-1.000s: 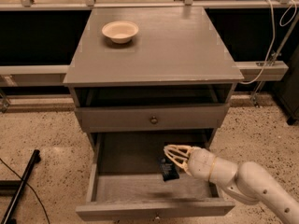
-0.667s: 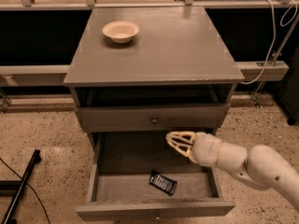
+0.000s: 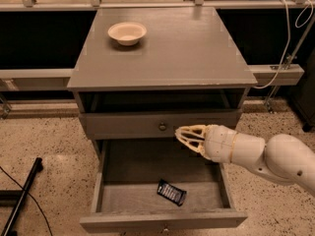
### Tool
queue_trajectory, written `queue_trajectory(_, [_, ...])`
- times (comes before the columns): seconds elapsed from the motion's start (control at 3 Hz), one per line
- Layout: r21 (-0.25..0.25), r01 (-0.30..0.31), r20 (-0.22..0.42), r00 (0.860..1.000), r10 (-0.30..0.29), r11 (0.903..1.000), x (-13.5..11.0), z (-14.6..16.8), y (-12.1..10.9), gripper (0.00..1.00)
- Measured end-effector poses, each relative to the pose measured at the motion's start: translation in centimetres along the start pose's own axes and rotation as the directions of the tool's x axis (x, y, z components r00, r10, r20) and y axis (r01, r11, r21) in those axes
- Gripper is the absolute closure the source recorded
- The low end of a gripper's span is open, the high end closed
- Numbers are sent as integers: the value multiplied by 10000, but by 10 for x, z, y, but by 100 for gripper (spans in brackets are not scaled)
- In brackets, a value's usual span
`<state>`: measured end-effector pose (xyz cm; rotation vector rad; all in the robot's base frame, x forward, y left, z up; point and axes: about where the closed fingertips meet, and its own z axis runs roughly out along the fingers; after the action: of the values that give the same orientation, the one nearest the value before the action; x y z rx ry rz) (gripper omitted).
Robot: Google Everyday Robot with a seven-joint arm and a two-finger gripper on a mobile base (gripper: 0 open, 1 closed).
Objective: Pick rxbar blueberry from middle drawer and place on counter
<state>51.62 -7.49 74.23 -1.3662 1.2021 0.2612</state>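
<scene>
The rxbar blueberry (image 3: 171,192), a dark wrapper with white lettering, lies flat on the floor of the open middle drawer (image 3: 98,183), near its front wall. My gripper (image 3: 186,135) hangs above the drawer's back right part, just in front of the shut top drawer's face. It is well above the bar and to its right. Its cream fingers are partly open and hold nothing. The grey counter (image 3: 187,48) tops the cabinet above.
A cream round bowl (image 3: 127,33) stands at the back left of the counter. The top drawer's knob (image 3: 162,127) is just left of my gripper. A pale ledge (image 3: 280,74) with cables runs behind the cabinet. A dark bar (image 3: 22,200) lies on the speckled floor at left.
My gripper has risen from the bar up and back toward the top drawer's face, empty. The bar has shifted slightly forward and left on the drawer floor and stays there.
</scene>
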Motion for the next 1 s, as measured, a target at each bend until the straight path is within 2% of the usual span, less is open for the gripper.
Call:
queue_trajectory(0.33, [0, -611, -1158, 9914, 607, 9981, 48, 17, 25, 50])
queue_trajectory(0.67, [-620, -1735, -2635, 9527, 1516, 9829, 103, 41, 79, 28])
queue_trajectory(1.0, [-1305, -2960, -3409, 9096, 2375, 9462, 146, 62, 129, 4])
